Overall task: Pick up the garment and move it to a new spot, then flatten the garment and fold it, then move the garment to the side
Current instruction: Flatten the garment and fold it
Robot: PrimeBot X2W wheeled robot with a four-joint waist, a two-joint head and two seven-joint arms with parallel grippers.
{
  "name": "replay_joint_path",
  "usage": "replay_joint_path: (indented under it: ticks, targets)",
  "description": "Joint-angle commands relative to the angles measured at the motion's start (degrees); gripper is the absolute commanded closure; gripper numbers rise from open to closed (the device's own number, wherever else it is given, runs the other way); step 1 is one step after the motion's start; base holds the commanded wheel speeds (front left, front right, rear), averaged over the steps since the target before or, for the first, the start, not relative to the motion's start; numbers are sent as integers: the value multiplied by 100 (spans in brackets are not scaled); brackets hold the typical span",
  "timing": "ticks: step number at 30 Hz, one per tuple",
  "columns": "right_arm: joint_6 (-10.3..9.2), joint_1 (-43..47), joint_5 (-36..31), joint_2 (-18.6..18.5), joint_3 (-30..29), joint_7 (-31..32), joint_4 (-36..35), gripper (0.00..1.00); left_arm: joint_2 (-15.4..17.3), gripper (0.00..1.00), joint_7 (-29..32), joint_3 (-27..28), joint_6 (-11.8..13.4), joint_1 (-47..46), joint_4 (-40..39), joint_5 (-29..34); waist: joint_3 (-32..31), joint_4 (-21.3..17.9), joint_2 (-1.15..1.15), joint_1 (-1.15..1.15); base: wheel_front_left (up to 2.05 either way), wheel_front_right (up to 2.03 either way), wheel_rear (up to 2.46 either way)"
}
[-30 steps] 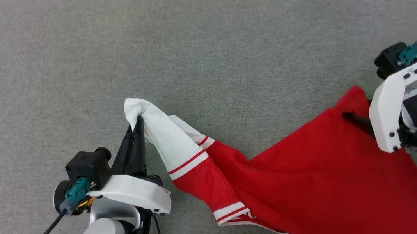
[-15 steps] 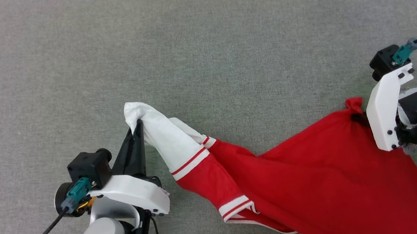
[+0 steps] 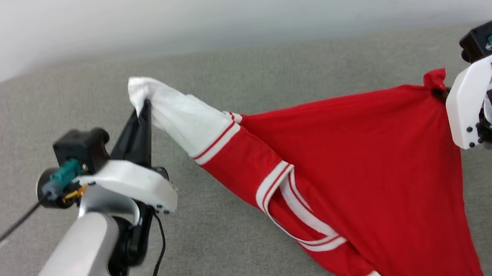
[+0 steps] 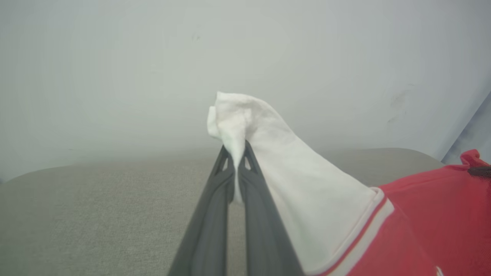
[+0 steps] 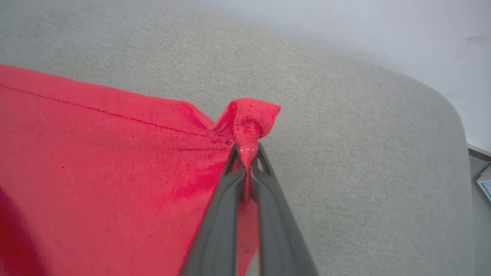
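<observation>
The garment [image 3: 360,162], a red jersey with white sleeves and striped trim, hangs stretched between my two grippers above the grey cushioned surface [image 3: 229,70]. My left gripper [image 3: 146,104] is shut on the end of a white sleeve [image 3: 178,113]; the left wrist view shows that sleeve [image 4: 268,153] pinched between the dark fingers [image 4: 253,180]. My right gripper [image 5: 247,153] is shut on a bunched red corner [image 5: 249,115] of the hem, the same corner [image 3: 435,79] sitting at the right in the head view. The red body sags down toward the lower right.
The grey surface ends at a rounded far edge [image 3: 80,66] below a pale wall [image 3: 231,5]. Its right end [image 5: 456,126] drops off, with a light object [image 5: 484,184] beyond. Black cables [image 3: 150,269] trail from my left arm.
Both grippers have lifted the garment off the surface, pulling it taut between them. The head camera has tilted up, bringing the wall and far edge into sight. The right gripper closed on the red corner.
</observation>
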Motion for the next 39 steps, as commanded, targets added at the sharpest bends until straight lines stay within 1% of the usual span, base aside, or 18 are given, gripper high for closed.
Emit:
replay_joint_path:
  ticks: [1, 7, 10, 13, 19, 24, 27, 32, 33, 39]
  targets:
    - [-7, -114, -90, 26, -34, -57, 43, 100, -17, 100, 27, 72, -35, -165, 54, -49, -295, -142, 0, 0, 0, 0, 0]
    - [-7, -432, -541, 240, -260, -289, 263, 100, -274, 100, -17, 524, -148, -884, 693, -515, -512, -310, 0, 0, 0, 0, 0]
    - [-8, -669, -694, 331, -361, -384, 336, 100, -294, 100, 32, 619, -216, -1383, 1091, -554, -457, -397, 0, 0, 0, 0, 0]
    - [-8, -956, -889, 366, -348, -482, 383, 100, -293, 100, 139, 619, -336, -1894, 1513, -513, -294, -468, 0, 0, 0, 0, 0]
    - [-8, -1750, -1238, 364, -520, -748, 529, 100, -260, 100, 312, 522, -545, -3122, 2288, -308, 283, -575, 0, 0, 0, 0, 0]
    - [-9, -2585, -1596, 370, -851, -1165, 687, 100, -161, 100, 103, 432, -706, -4211, 2715, 52, 871, -624, 0, 0, 0, 0, 0]
    - [-9, -3069, -1792, 389, -1091, -1431, 769, 100, -184, 100, -85, 385, -783, -4787, 2867, 247, 1222, -608, 0, 0, 0, 0, 0]
    - [-9, -3835, -2126, 446, -1373, -1956, 883, 100, -130, 100, -373, 374, -840, -5723, 3069, 513, 1745, -633, 0, 0, 0, 0, 0]
    - [-9, -3957, -2156, 474, -1400, -2006, 925, 100, -115, 100, -417, 414, -818, -5899, 3101, 530, 1846, -645, 0, 0, 0, 0, 0]
    - [-9, -4675, -2375, 505, -1460, -2423, 1038, 100, 21, 100, -461, 452, -869, -6703, 3185, 677, 2397, -658, 0, 0, 0, 0, 0]
